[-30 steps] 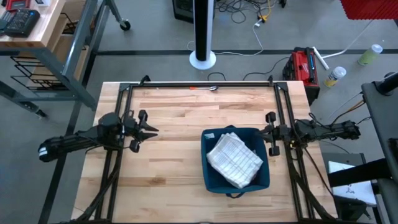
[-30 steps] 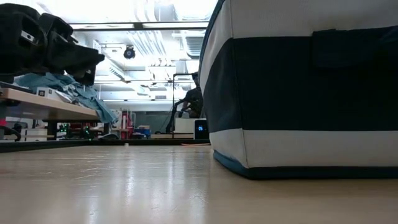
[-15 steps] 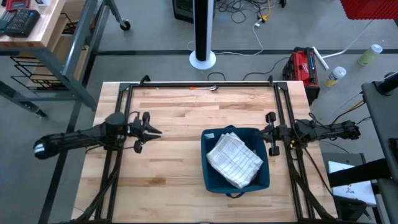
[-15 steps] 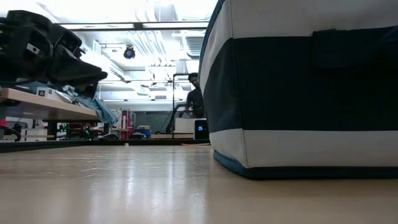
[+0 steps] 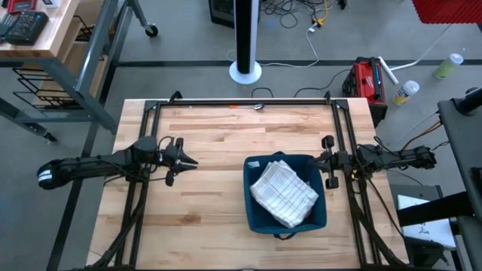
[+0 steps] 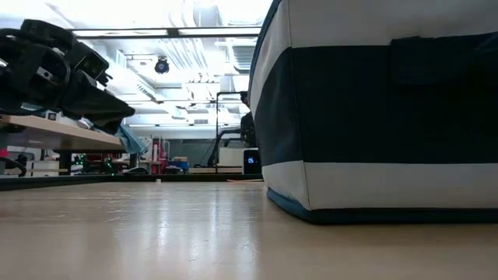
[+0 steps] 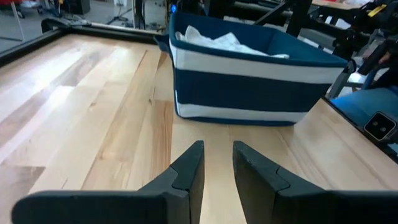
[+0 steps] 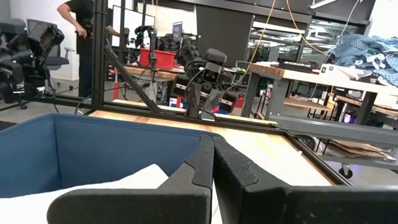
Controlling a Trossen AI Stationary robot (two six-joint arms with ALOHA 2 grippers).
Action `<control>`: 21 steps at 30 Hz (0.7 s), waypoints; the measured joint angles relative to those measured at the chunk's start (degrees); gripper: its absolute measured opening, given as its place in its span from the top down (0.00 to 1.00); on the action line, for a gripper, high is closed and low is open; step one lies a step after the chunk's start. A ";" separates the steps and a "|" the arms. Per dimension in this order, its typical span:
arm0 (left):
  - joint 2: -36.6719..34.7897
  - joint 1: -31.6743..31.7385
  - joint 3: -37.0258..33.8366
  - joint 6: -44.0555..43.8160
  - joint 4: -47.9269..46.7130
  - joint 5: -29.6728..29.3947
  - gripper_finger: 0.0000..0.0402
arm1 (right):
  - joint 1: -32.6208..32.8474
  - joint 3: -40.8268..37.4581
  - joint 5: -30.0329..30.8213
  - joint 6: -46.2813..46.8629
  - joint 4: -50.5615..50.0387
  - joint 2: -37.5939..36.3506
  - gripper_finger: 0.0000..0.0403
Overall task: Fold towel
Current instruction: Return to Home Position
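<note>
High view: towel's in the bin, both arms out at the sides of the table.
Left gripper [image 5: 184, 159] hovers over the left part of the wooden table [image 5: 203, 233], pointing toward the middle. The left wrist view shows just a narrow gap between its fingers, with nothing in them. Right of centre sits the navy-and-white striped laundry bin [image 5: 248, 203], with the folded white towel [image 5: 284, 194] lying inside. Right gripper [image 5: 326, 161] is just beside the bin's right rim, fingers pressed together, empty.
</note>
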 joint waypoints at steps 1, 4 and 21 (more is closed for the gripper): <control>0.39 0.00 0.00 0.00 0.00 -0.02 0.81 | 0.00 0.00 0.00 0.00 0.00 0.00 1.00; 1.38 0.00 0.00 -0.01 0.00 -0.02 0.81 | 0.00 0.00 0.00 0.00 0.00 0.00 1.00; 5.51 0.00 0.00 0.00 0.04 -0.02 0.81 | 0.00 0.00 0.00 0.00 0.00 0.00 1.00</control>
